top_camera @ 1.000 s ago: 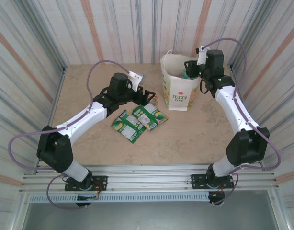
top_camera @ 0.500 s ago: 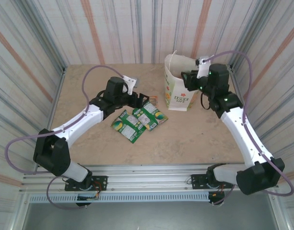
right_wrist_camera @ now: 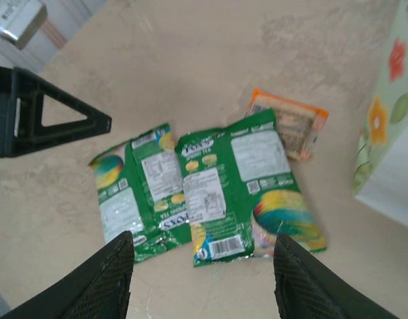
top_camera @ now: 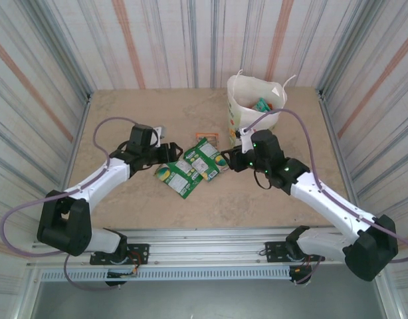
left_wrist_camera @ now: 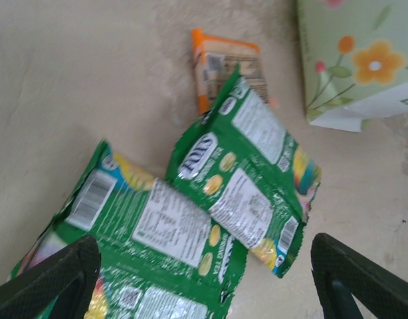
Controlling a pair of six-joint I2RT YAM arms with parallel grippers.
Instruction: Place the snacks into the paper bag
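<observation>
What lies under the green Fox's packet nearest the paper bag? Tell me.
One end of the small orange packet is tucked under the far corner of that green Fox's packet; its other end shows. Anything else beneath is covered.

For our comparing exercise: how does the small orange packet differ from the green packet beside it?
The orange packet is much smaller than the green packet. The orange packet has a pale middle; the green packet carries white label panels. The green packet's corner overlaps the orange packet's edge. Both lie flat on the table.
</observation>
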